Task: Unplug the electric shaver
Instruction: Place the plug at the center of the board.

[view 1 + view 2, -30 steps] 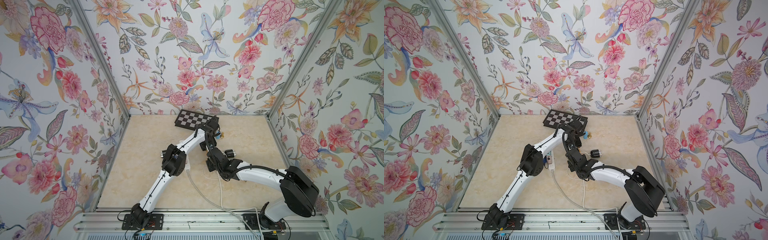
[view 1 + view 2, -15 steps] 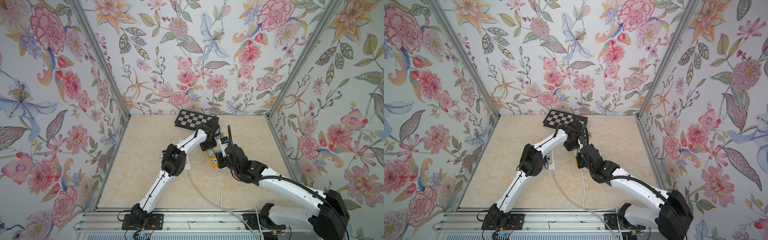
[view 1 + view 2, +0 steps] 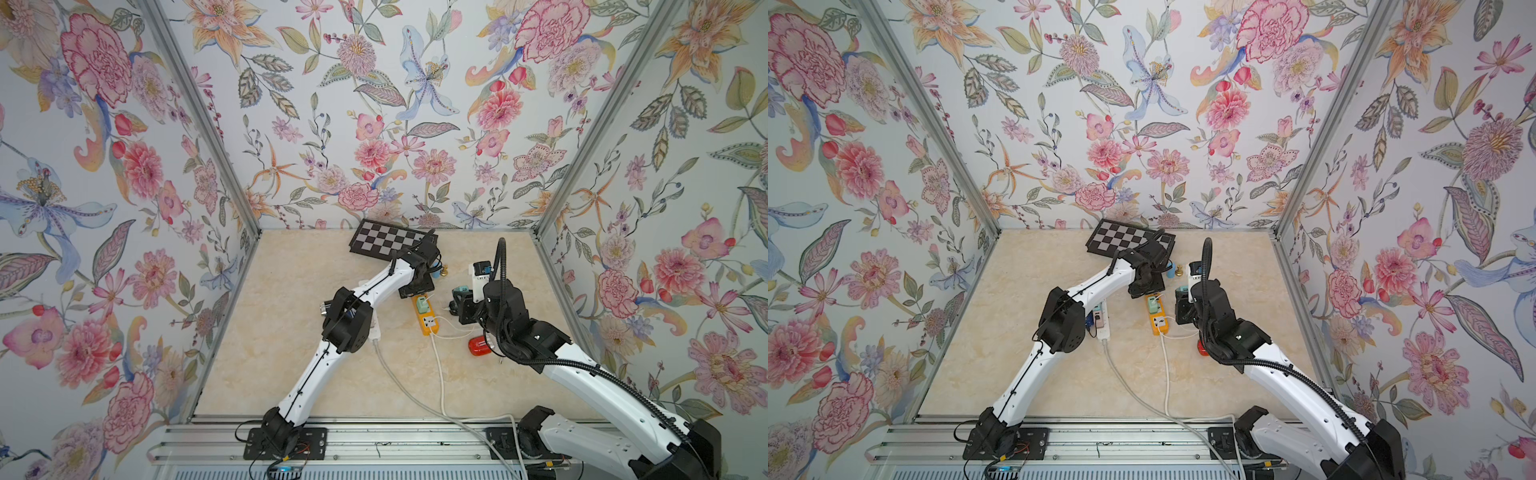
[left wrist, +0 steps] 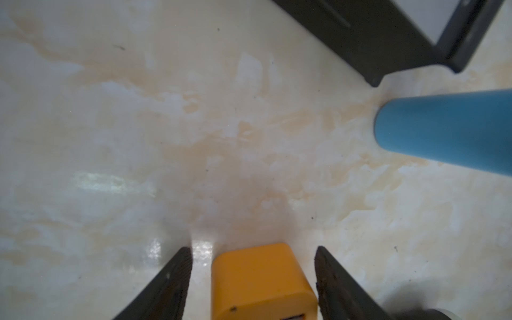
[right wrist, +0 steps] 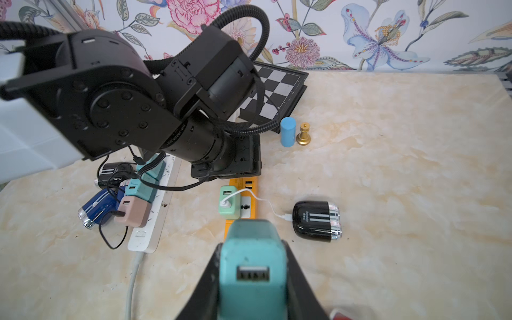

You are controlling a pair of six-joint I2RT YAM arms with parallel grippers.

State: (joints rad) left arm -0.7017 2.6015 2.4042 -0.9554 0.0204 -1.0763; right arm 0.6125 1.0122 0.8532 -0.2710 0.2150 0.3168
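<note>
One teal adapter (image 5: 253, 266) is clear of the orange strip (image 4: 260, 279), clamped in my right claw (image 5: 252, 250); my left claw (image 4: 252, 249) stands released astride the strip; apparently only set-down remains.

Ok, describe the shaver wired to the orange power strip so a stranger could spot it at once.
Find the orange power strip in the middle of the table. A white cable runs from the pale green charger on it to the shaver lying beside it. It is black with a silver head, while the blue shaver lies by the white strip.
</note>
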